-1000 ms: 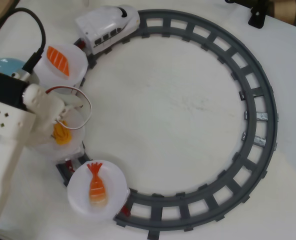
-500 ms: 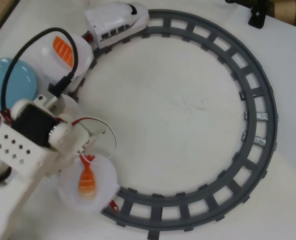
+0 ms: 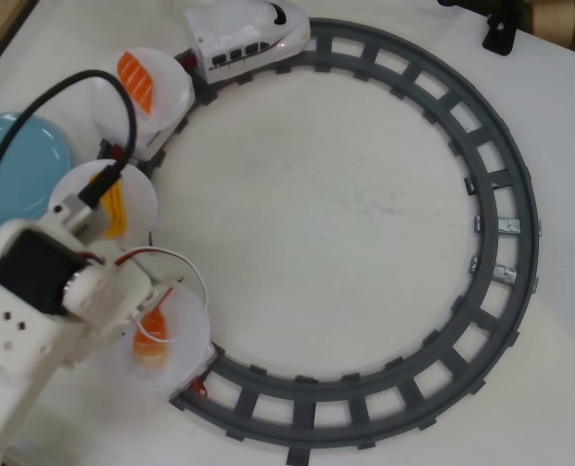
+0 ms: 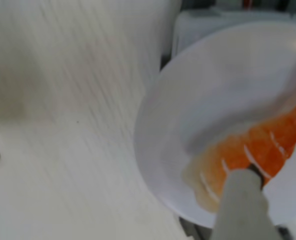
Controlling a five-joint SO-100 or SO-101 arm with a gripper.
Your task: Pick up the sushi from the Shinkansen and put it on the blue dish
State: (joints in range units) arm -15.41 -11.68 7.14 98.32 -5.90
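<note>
The shrimp sushi (image 4: 248, 150) lay on the last white plate (image 3: 186, 340) of the Shinkansen (image 3: 249, 39), beneath the robot's hand (image 3: 152, 325), whose grip could not be told. It looked light, rigid and smooth, probably best pinched across its narrow sides. The blue dish (image 3: 16, 165) waited beside the track

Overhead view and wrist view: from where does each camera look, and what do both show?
Overhead view: fixed above, facing down on the grey ring track, white bullet train and light-blue round plate; the white arm enters bottom-left.
Wrist view: rides on the arm, close above a round white plate; one grey finger shows.
Shared: the orange-and-white striped shrimp sushi on its plate.
</note>
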